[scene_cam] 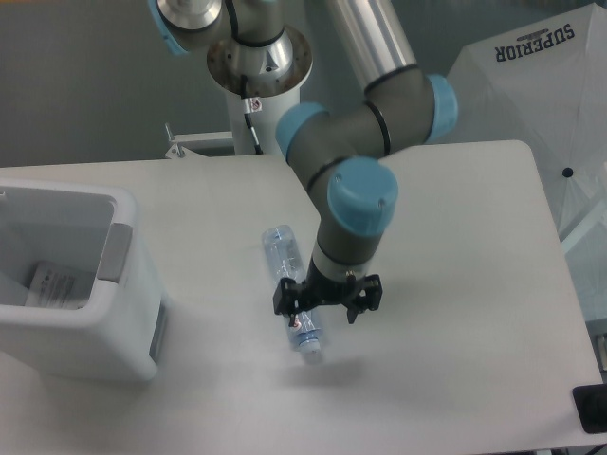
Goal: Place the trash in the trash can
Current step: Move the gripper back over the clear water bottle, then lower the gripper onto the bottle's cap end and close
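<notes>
Bottle (292, 287) lying on its side on table (455, 284), near the middle, long axis running from upper left to lower right, cap end toward the near edge. Clear plastic, label with a red mark close to the cap end. Partly covered by gripper (303, 311), held well above the lower half of the bottle. Fingers dark, open in the air above the bottle. Faint shadow on the tabletop just below the cap end.

Arm (356, 142) reaching down from a mount at top centre, grey tubes with blue joint caps, last joint directly above the gripper.

Bin (114, 313) at left on the table, well apart from the bottle. White, boxy, rounded corners, grey panel on the side facing the bottle, top open. Inside, on the floor by the near wall, something pale and flat with small print on it; bag or paper, too unclear to say.

White umbrella (550, 104) beyond the right edge of the table, marked SUPERIOR. Dark object (593, 408) at the lower right corner, cut off by the frame.
</notes>
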Robot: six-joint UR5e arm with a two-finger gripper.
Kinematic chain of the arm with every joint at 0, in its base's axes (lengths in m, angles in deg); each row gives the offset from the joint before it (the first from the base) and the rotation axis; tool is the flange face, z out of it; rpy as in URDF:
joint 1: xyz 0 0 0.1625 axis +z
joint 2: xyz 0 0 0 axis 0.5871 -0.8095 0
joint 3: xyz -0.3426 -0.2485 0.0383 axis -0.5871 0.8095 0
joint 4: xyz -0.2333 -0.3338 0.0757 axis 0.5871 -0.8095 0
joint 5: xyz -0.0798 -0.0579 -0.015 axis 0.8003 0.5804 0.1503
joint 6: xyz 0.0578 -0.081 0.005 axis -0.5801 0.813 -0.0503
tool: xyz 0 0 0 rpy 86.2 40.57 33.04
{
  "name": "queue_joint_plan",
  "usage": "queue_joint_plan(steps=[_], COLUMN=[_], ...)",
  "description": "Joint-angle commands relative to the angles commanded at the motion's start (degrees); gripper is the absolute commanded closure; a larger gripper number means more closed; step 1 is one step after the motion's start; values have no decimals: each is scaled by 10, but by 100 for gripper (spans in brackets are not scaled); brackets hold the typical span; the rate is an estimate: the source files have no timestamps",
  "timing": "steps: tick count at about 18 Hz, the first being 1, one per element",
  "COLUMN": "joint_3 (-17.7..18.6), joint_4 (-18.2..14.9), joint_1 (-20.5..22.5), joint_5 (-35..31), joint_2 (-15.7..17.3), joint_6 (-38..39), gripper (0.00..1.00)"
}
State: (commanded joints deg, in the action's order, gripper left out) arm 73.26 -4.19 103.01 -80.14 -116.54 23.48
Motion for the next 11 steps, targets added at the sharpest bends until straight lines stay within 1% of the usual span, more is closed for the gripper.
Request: queue_joint_plan(steps=[1,2,5,8,11], joint_3=[-16,-28,-50,-65,-71], joint_4=[-20,-29,-34,-35,-45], joint_1=[-1,-2,-6,-19,-26], joint_5=[-1,-2,-3,-25,-44], joint_2=[-11,-20,-44,-65,-80], joint_6=[2,6,21,35,42], gripper=[0,0,0,0,0])
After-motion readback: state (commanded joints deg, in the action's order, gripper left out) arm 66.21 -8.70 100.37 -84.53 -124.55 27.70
